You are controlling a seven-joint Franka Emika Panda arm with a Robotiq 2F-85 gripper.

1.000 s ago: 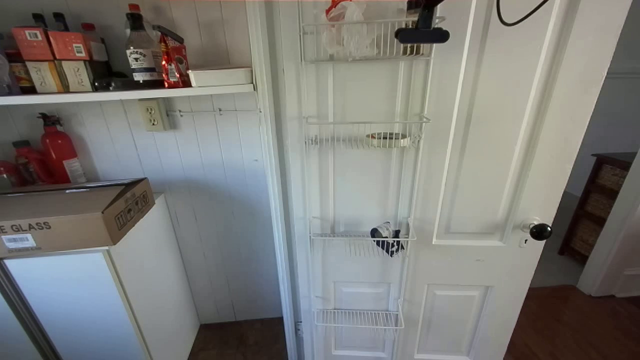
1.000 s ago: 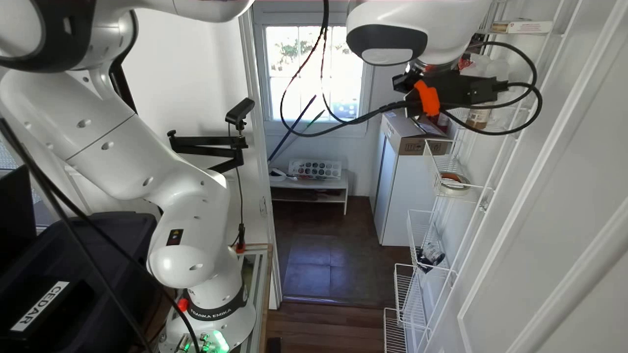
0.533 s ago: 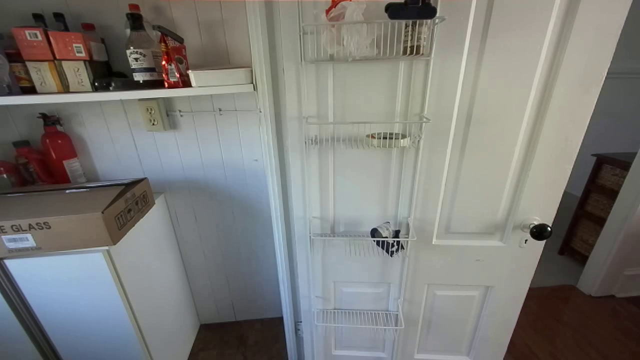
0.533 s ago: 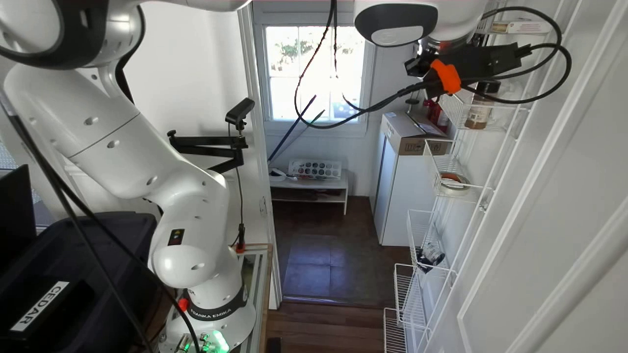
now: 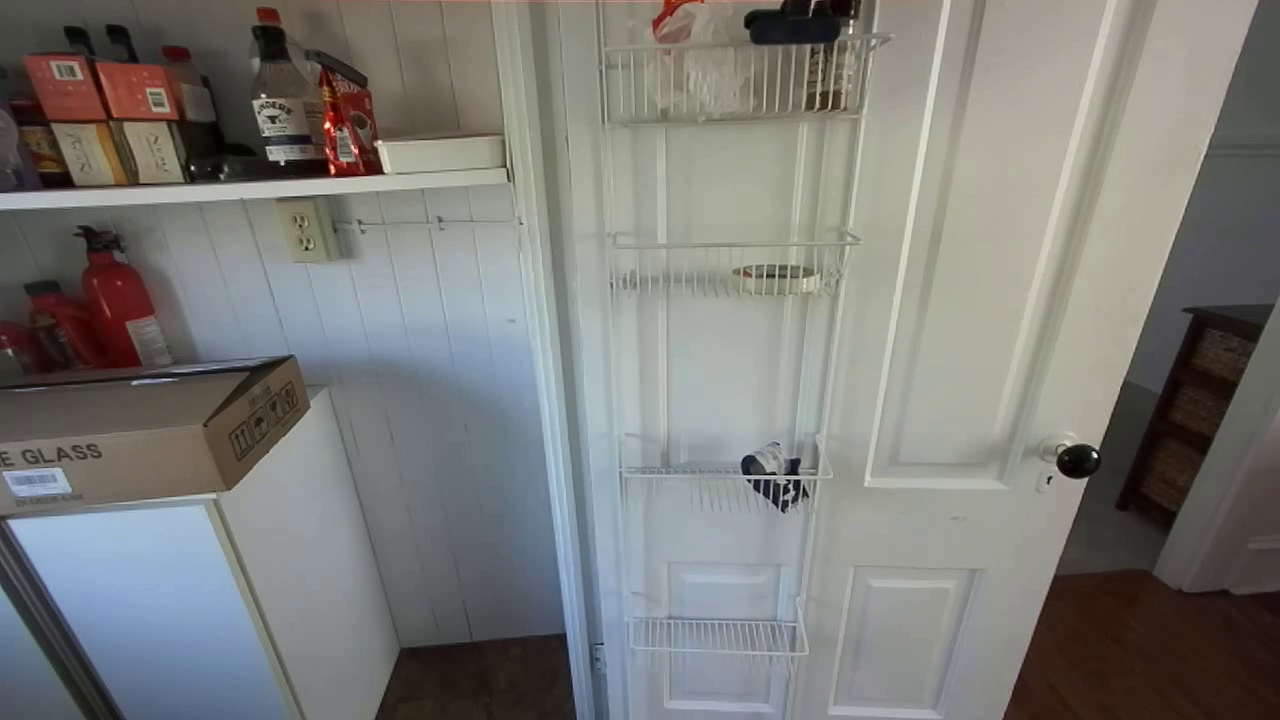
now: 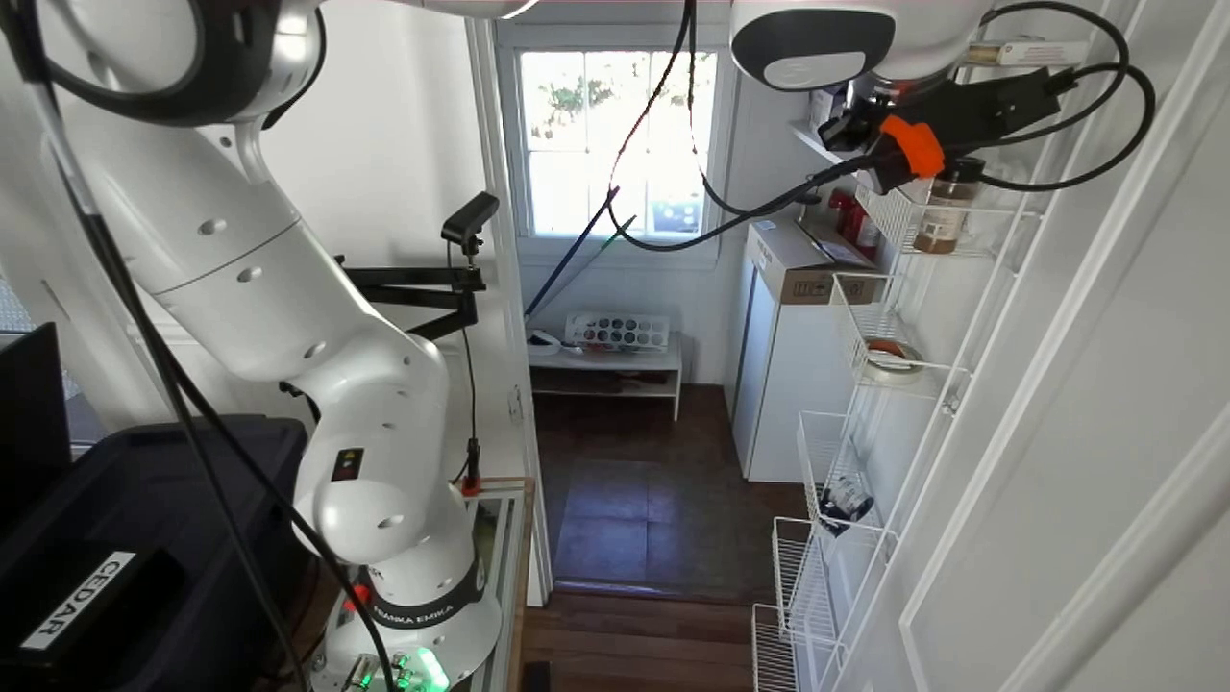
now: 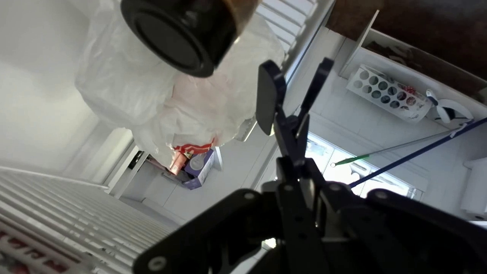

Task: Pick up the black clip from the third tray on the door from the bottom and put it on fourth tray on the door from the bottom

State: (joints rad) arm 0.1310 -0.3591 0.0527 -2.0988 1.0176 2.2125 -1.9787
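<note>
The black clip [image 7: 287, 131] is up in the air, not on any tray; gripper [image 7: 296, 167] pinching its handle end. Long axis runs out in line with the gripper; padded ends splay in a V, aimed roughly downward going by an exterior view, where the stem looks near upright and a flat pad lies crosswise. That pad shows right at the top rail of what I take as the fourth tray [image 5: 778, 85] (over it or just in front, can't tell). Step looks like transfer, just ahead of placing. Next: get past the rail, lower, let go, probably minding the jar [image 7: 182, 34], near but apart, and the plastic bag [image 7: 217, 110]. The third tray [image 5: 700, 244], same count, is below, holding a ring-shaped roll [image 5: 778, 286].
</note>
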